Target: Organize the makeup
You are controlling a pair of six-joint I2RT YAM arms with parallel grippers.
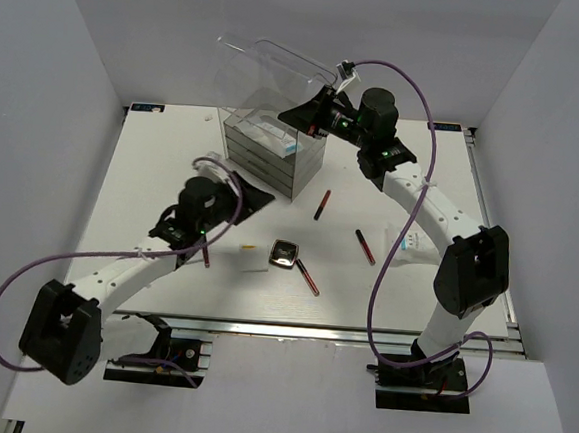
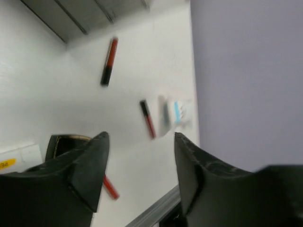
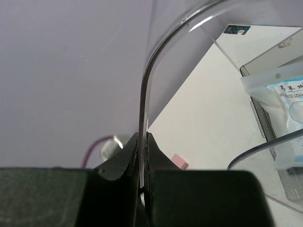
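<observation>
Pinching clear lid (image 3: pixel 142 90), right gripper (image 3: pixel 143 138); left gripper (image 2: pixel 141 142) spread; four sticks (image 1: pixel 321 205), one compact (image 1: pixel 284 253), two packets (image 1: pixel 408 241).

Blur smears the blue-printed packet (image 2: pixel 175 116) beyond reading. A finger (image 2: pixel 85 170) of the left hand (image 2: pixel 140 146) hides part of the compact (image 2: pixel 59 146). The right wrist view's edge crops a second packet (image 3: pixel 286 109).

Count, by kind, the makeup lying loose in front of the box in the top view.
Sticks: 4
Compact: 1
White pad: 1
Packet: 1
Total: 7
</observation>
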